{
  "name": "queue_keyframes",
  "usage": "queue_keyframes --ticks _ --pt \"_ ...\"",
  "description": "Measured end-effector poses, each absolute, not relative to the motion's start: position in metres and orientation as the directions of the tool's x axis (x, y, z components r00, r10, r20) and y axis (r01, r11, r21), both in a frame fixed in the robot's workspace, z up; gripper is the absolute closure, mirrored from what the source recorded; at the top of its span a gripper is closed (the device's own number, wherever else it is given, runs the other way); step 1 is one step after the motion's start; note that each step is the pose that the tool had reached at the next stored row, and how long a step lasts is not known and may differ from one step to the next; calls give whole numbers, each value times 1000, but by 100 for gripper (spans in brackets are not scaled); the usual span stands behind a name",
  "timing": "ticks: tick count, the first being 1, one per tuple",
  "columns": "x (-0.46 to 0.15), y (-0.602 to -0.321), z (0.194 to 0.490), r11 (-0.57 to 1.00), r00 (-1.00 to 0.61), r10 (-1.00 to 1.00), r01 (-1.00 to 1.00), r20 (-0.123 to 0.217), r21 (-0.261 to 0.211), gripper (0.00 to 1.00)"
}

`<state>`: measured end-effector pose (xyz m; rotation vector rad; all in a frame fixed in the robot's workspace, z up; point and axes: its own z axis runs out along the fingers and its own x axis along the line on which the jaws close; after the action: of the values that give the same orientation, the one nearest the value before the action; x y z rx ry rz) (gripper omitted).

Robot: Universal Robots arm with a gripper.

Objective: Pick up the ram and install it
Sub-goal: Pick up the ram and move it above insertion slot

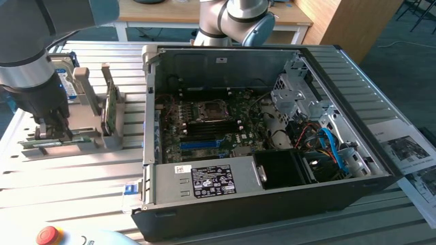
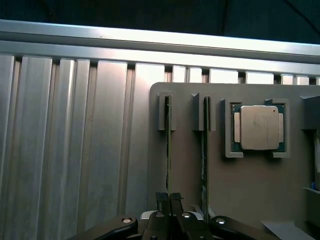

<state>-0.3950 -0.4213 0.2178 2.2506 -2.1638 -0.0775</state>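
Wrist view. The black two-fingered gripper (image 2: 169, 198) has its fingertips pressed together on the near edge of the ram (image 2: 168, 145), a thin, long green circuit-board stick seen edge-on. We read this as a pinch on the ram. The stick stands upright between a pair of slotted guides on the flat grey plastic holder (image 2: 240, 185).

Just beside the gripped ram, in the neighbouring guides, stands a second thin green stick (image 2: 205, 150). Further out from the gripper on that side, a square silver-capped processor (image 2: 259, 127) sits in its own pocket of the holder. On the gripper's other side we see only the ribbed aluminium table (image 2: 75, 140).

Exterior view. The gripper (image 1: 51, 133) reaches down into the holder. The open black computer case (image 1: 272, 204) stands well apart from it, towards the exterior view's right, with the green motherboard (image 1: 204, 127) lying flat inside.

We judge the pick-up step to be in hand: the grasp is made, the ram is not yet lifted from its guides, and installation has not begun. In our judgement the next move calls for a straight pull along the guides, without twist or tilt. That would keep the ram from binding in its slot or brushing the neighbouring stick.
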Motion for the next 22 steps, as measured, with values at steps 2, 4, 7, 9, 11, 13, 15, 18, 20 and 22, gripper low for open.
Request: queue_keyframes --ticks 2,4,7,9,11,13,15,18,20,22 --pt "-395 -421 220 -37 36 -999 -998 -23 48 88" --pt "-395 -421 222 -35 34 -999 -998 -23 48 88" --pt "-395 -421 225 -31 30 -999 -998 -23 48 88" --pt "-395 -421 227 -28 27 -999 -998 -23 48 88" --pt "-395 -421 229 -26 25 -999 -999 -23 48 88" --pt "-395 -421 231 -23 22 -999 -999 -23 48 88" --pt "-395 -421 233 -21 20 -1000 -999 -23 48 88" --pt "-395 -421 236 -17 16 -1000 -999 -23 48 88" --pt "-395 -421 238 -15 14 -1000 -999 -23 48 88" --pt "-395 -421 241 -13 12 -1000 -999 -23 48 88"
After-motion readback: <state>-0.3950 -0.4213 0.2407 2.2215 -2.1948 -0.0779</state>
